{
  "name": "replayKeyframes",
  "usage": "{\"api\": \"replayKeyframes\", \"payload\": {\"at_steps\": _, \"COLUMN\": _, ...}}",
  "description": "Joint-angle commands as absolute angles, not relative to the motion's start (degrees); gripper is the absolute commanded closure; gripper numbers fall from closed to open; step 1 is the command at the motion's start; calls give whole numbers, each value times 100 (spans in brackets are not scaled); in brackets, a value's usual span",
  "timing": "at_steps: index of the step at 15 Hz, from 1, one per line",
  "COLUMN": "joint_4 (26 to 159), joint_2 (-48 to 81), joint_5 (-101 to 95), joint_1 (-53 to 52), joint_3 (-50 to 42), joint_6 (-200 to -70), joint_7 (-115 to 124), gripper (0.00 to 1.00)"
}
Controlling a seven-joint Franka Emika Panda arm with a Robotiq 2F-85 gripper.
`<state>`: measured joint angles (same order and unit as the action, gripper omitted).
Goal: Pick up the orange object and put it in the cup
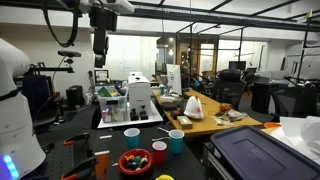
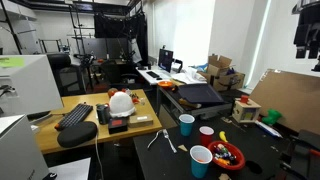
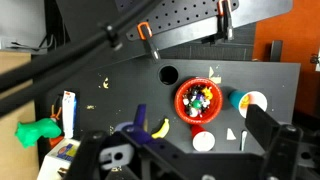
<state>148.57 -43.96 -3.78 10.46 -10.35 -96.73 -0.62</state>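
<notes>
My gripper (image 1: 100, 48) hangs high above the dark table, also in the other exterior view (image 2: 305, 48). In the wrist view its fingers (image 3: 185, 165) stand wide apart, open and empty. Below lie a red bowl (image 3: 197, 101) of small toys, a red cup (image 3: 203, 139) and a teal cup with a white inside (image 3: 250, 101). A small orange piece (image 3: 212, 80) shows at the bowl's far rim; another orange speck sits in the teal cup's mouth. I cannot tell which is the orange object. The bowl (image 1: 135, 161) and cups (image 1: 159, 152) show in both exterior views.
A yellow banana (image 3: 160, 127), a purple piece (image 3: 140, 117) and a green toy (image 3: 38, 132) lie on the table. A round hole (image 3: 168, 74) is in the tabletop. Orange clamps (image 3: 143, 30) grip the far edge. A wooden desk with clutter (image 2: 100, 115) stands beside.
</notes>
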Motion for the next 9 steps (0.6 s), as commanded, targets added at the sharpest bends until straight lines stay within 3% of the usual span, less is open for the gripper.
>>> {"api": "replayKeyframes", "payload": {"at_steps": 1, "joint_4": 14848, "joint_2": -4389, "joint_5": -365, "joint_1": 1071, "joint_3": -1015, "joint_6": -9666, "joint_7": -77, "gripper": 0}}
{"api": "replayKeyframes", "payload": {"at_steps": 9, "joint_4": 14835, "joint_2": -4343, "joint_5": -382, "joint_1": 1081, "joint_3": -991, "joint_6": -9671, "joint_7": -30, "gripper": 0}}
